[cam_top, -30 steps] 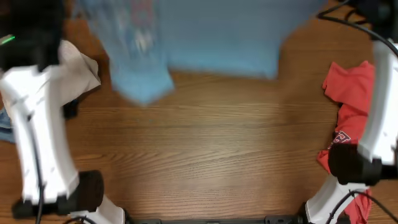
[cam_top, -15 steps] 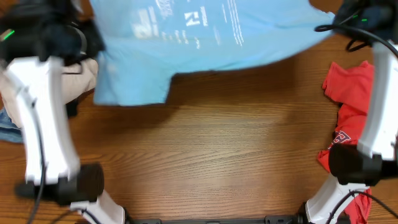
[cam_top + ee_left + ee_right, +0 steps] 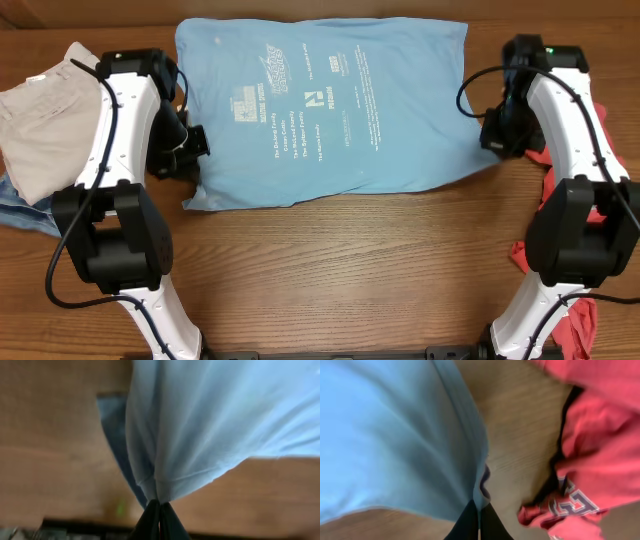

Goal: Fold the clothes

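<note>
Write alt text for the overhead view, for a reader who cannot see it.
A light blue T-shirt is held spread out, lettering up, over a wooden table, pinched at its left edge by the left pincer and at its right edge by the right pincer. Beige trousers lie at far left; red T-shirts bunch at far right.

The light blue cotton T-shirt with white lettering is held spread out, print up, at far centre, with the crumpled red T-shirts with white print heaped just beside its right edge.
</note>
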